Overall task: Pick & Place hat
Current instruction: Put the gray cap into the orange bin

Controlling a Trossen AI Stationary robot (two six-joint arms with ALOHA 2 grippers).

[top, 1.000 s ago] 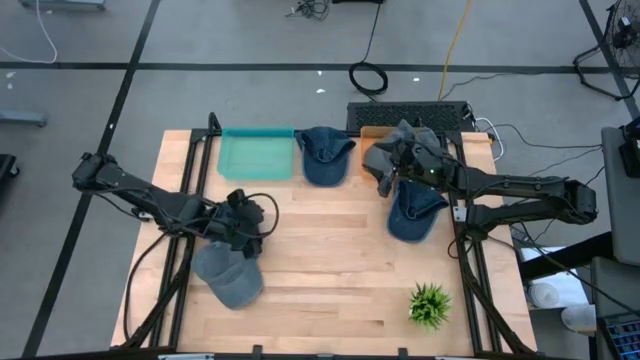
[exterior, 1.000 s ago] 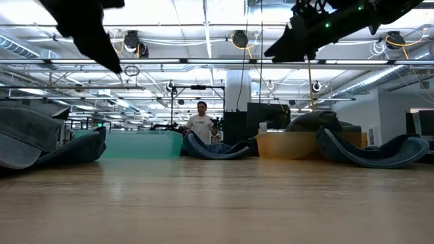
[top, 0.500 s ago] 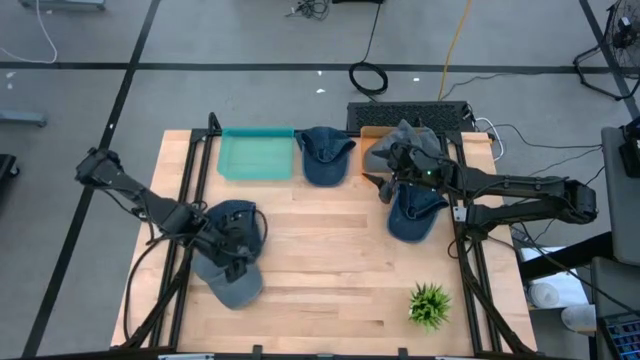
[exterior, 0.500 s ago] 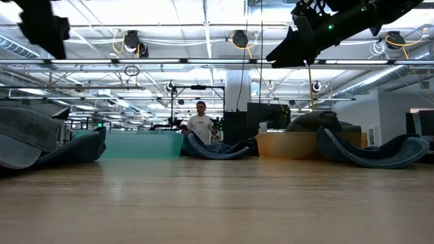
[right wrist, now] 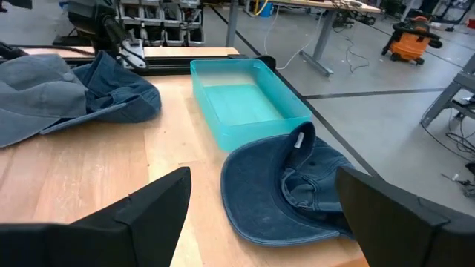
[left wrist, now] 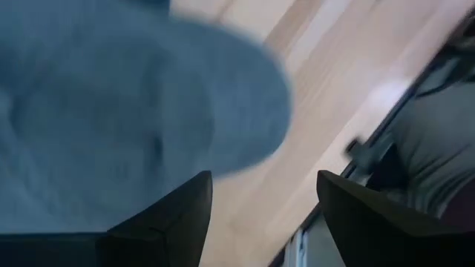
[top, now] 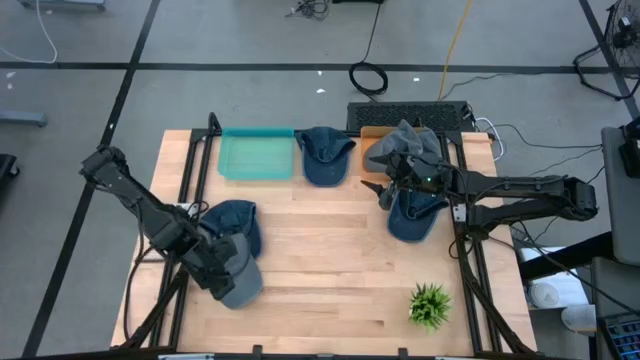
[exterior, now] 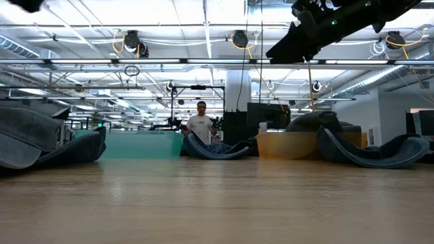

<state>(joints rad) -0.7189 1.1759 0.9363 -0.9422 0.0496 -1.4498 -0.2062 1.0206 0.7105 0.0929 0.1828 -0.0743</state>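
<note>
The left pincer [top: 222,268] covers part of the grey hat [top: 238,287] at the surface's seven o'clock, so contact can't be judged. Its wrist view shows blurred blue cloth [left wrist: 126,104] and part of the table. The low view crops both arms.

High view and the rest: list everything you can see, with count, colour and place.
blue hats: three, blue; one beside the teal bin, one under the right arm, one near the left edge.
grey hats: two, grey; one at front left, one in the orange bin.
teal bin: one, teal; far side, left.
orange bin: one, orange; far side, right.
plant: one, green; front right.
table: one, light wood.
person: one, white top; in the room behind the table.
left claw: one, dark, open; over the front-left grey hat.
right claw: one, dark, open; above the right blue hat.
</note>
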